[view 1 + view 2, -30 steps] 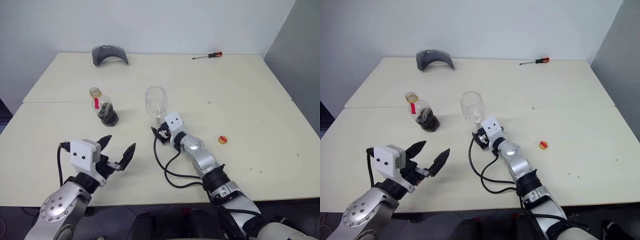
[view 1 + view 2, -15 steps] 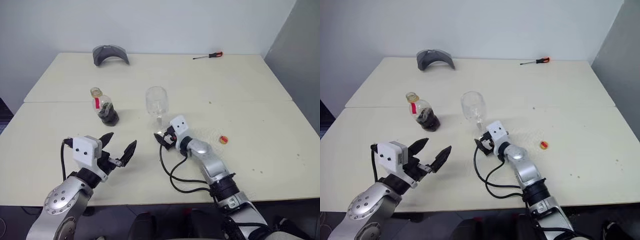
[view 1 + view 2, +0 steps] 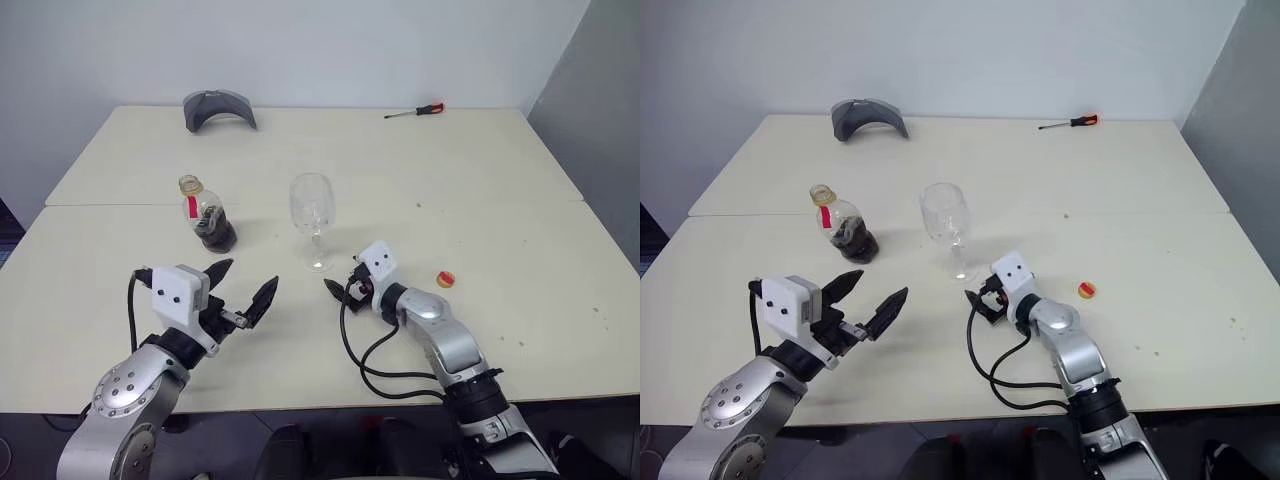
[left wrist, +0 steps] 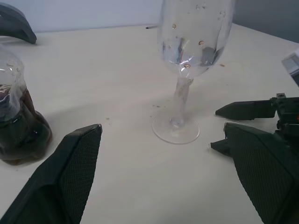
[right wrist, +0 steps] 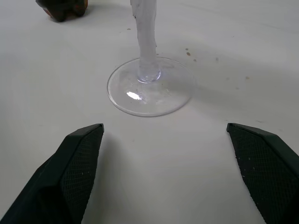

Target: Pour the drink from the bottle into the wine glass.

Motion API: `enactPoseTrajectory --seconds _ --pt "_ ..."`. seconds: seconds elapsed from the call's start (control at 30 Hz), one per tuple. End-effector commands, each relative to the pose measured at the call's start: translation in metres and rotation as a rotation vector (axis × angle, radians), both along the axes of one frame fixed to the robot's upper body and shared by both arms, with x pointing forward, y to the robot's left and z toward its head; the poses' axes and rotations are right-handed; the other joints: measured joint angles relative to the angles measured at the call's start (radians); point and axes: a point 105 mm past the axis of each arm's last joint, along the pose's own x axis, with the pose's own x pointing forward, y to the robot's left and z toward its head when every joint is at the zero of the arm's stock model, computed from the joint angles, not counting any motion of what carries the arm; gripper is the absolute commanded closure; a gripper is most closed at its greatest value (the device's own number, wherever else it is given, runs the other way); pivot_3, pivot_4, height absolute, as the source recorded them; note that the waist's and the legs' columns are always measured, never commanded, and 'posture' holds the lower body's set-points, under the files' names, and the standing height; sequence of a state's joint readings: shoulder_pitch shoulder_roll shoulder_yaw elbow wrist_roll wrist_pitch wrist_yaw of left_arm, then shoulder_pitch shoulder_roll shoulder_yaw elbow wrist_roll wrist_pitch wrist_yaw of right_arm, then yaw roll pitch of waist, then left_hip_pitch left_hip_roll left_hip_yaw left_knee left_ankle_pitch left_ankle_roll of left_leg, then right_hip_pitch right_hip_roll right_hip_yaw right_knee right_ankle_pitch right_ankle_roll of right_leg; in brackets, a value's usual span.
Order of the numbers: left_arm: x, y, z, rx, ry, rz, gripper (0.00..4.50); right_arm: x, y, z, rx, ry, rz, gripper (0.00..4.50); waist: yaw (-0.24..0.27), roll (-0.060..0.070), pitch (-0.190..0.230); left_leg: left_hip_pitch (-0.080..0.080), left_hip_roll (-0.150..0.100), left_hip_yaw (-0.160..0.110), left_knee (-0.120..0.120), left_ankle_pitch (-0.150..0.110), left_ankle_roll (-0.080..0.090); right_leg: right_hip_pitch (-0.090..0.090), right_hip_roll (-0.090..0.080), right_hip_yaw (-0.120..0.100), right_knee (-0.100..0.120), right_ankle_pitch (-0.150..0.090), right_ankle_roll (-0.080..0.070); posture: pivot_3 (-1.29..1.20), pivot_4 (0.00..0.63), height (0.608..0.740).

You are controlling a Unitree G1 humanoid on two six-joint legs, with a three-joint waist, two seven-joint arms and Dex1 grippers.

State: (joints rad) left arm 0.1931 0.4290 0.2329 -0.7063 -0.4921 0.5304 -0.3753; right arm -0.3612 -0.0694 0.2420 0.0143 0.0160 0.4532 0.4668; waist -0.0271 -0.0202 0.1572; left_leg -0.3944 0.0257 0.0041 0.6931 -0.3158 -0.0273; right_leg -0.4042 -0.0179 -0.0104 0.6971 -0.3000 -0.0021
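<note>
Left eye view, left to right: bottle [image 3: 207,215] upright on table [image 3: 500,200], cap off, dark drink [image 3: 216,233] low in body. Left gripper [image 3: 243,292] just short of bottle, nearer arm for pickup; fingers spread wide, empty, pointing level toward bottle and glass. Glass [image 3: 313,217] upright, empty, between grippers, right of bottle. Right gripper [image 3: 340,290] low beside glass foot, apart from it, wide open, holding nothing. Cap [image 3: 446,279] lying further right. Likely next: left reach forward, grasp bottle body.
</note>
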Motion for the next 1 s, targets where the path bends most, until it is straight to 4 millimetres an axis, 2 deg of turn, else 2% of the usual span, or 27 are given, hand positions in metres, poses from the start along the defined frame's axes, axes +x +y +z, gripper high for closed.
enactPoseTrajectory --seconds 0.03,0.37,0.57,0.87,1.0 --pt "-0.002 -0.004 0.01 0.007 -0.04 -0.014 0.0 -0.007 0.0 0.014 0.019 -0.032 0.028 0.01 0.0 0.0 0.0 0.0 0.0 0.0 0.0 0.0 0.0 0.0 0.0 0.0 0.0 0.0 0.0 0.0 0.15 0.74" --pt "-0.002 -0.014 0.013 -0.004 -0.042 -0.012 0.0 -0.018 -0.016 0.017 -0.017 -0.036 0.039 0.01 0.0 0.0 0.0 0.0 0.0 0.0 0.0 0.0 0.0 0.0 0.0 0.0 0.0 0.0 0.0 0.0 0.15 0.74" --pt "-0.001 -0.011 0.012 0.0 -0.026 0.028 0.0 -0.027 -0.025 0.023 -0.011 -0.036 0.044 0.01 0.0 0.0 0.0 0.0 0.0 0.0 0.0 0.0 0.0 0.0 0.0 0.0 0.0 0.0 0.0 0.0 0.15 0.74" --pt "0.004 0.003 0.011 0.004 -0.014 0.174 0.0 -0.058 -0.062 0.054 -0.013 -0.053 0.064 0.01 0.004 0.0 0.0 0.0 0.0 -0.001 0.0 0.0 0.0 0.0 0.0 0.0 0.0 0.0 0.0 0.0 0.15 0.74" --pt "0.002 0.008 0.009 -0.002 -0.013 0.254 0.0 -0.07 -0.071 0.066 0.002 -0.06 0.077 0.01 0.004 -0.001 0.0 -0.001 0.0 -0.001 0.0 0.0 0.0 0.0 0.0 0.0 -0.001 0.0 0.0 0.0 0.15 0.74"
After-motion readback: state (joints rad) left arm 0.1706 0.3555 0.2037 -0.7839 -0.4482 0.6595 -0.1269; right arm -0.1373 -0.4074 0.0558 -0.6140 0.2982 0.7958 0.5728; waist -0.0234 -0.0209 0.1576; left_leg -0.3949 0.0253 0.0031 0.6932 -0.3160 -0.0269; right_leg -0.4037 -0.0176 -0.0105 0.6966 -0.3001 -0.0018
